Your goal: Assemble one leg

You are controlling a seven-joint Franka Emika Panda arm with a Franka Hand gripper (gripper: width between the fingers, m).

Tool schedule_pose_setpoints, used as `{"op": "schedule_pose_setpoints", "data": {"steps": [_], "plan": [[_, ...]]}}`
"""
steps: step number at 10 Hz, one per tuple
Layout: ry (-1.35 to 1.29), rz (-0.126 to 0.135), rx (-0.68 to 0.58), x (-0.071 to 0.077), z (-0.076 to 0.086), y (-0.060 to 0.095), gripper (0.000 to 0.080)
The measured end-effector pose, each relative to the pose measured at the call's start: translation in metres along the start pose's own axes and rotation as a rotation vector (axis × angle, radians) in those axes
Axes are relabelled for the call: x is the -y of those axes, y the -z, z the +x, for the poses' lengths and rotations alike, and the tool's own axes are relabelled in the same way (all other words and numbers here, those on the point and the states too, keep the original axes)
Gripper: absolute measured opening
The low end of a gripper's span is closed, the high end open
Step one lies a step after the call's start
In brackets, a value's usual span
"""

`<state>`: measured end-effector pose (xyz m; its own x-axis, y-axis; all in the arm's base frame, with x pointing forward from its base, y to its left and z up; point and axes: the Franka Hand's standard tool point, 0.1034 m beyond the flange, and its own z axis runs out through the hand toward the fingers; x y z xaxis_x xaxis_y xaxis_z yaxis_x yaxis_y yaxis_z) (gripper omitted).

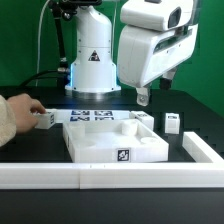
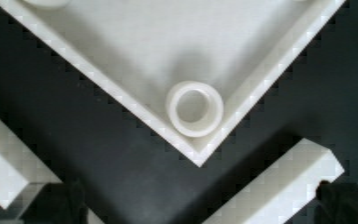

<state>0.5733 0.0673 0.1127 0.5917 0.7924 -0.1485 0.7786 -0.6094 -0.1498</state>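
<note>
Your end effector [image 1: 143, 97] hangs in the upper middle of the exterior view, above the far right corner of the panel [image 1: 100, 143]. Nothing shows in it. The fingers are small and dark there and absent from the wrist view, but they are spread. The wrist view looks straight down on a panel corner with one round socket [image 2: 195, 105], which is empty. You are likely parked there to line up on the hole a leg goes into. The leg [image 1: 172, 122] lies on its side on the table [image 1: 205, 118] at the exterior view's right, near the panel and apart from the end effector, tag toward the camera. It probably lies flat and clear so the fingers can drop over it. A hand [image 1: 14, 112] at the exterior view's left edge holds a second post [image 1: 45, 118] down near the marker board [image 1: 92, 116]. The panel lies flat mid-frame, near the rail [image 1: 60, 177] along the bottom, which probably serves as a stop; contact unclear. My call: leg not yet picked, so it's early in the task. Next you need a move to the exterior view's right and down onto the leg.
</note>
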Motion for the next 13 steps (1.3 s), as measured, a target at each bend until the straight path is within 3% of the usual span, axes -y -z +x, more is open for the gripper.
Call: {"op": "schedule_pose_setpoints", "data": {"steps": [1,8,9,11,13], "plan": [[0.003,0.015,0.015,0.001,-0.001,0.0,0.065],[0.003,0.016,0.015,0.001,-0.002,-0.002,0.065],[0.02,-0.017,-0.02,0.001,-0.002,-0.006,0.065],[0.069,-0.077,-0.076,0.025,-0.014,-0.023,0.065],[0.192,-0.16,-0.141,0.038,-0.031,-0.041,0.065]]}}
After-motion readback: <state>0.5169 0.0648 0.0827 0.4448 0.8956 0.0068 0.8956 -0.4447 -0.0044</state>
